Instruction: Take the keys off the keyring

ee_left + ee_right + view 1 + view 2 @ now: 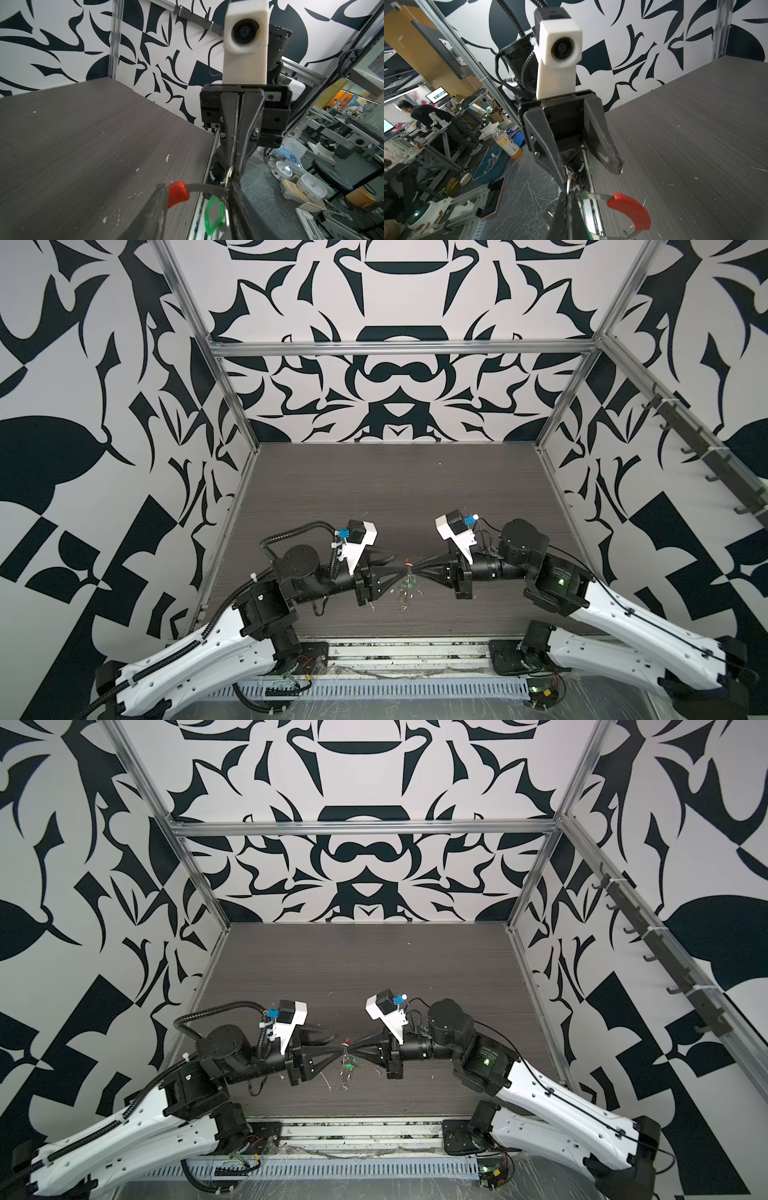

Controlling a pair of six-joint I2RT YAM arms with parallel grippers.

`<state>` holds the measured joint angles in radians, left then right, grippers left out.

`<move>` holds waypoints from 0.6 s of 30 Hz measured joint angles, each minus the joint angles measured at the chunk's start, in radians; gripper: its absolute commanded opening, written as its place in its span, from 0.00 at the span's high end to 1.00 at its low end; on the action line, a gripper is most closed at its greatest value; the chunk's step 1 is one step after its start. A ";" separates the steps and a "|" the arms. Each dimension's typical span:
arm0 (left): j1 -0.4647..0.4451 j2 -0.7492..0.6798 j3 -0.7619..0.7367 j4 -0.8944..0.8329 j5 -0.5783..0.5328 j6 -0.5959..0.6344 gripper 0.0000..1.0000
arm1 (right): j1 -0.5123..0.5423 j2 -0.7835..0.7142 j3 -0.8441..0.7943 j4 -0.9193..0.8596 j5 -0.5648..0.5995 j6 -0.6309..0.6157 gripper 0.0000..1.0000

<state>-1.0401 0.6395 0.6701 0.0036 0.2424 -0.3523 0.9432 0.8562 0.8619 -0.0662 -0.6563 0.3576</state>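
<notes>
A: In both top views, the left claw [400, 567] and right claw [417, 566] meet tip to tip over the worktop [374, 489]. The keyring [407, 561] is between them, and the keys [404, 595] hang from it.

B: In the left wrist view, the right claw is pinched tight on the keyring, with the green tag [215, 216] dangling.

A: In the right wrist view, the left claw's jaws are spread, with the red sleeve [631, 209] nearby.

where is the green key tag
In a top view the green key tag hangs over the table front, under where the left gripper and right gripper meet.

Keys [404, 593] below keyring [407, 562], over table [374, 489]
</notes>
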 measured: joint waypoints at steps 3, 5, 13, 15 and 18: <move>0.000 0.002 0.002 -0.005 0.023 0.008 0.62 | -0.001 0.010 0.013 -0.032 -0.013 -0.018 1.00; 0.000 0.002 0.003 -0.008 0.035 0.011 0.67 | -0.002 0.016 0.021 -0.049 -0.017 -0.024 1.00; 0.000 0.014 0.021 -0.023 0.057 0.024 0.88 | -0.014 0.032 0.037 -0.080 -0.020 -0.031 1.00; 0.000 0.016 0.026 -0.025 0.057 0.024 0.94 | -0.018 0.035 0.042 -0.082 -0.020 -0.032 1.00; 0.000 0.017 0.030 -0.025 0.054 0.019 1.00 | -0.021 0.035 0.045 -0.086 -0.011 -0.038 1.00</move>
<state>-1.0401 0.6563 0.6998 -0.0212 0.2962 -0.3328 0.9222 0.8917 0.9066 -0.1524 -0.6674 0.3195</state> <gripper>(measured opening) 0.046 0.042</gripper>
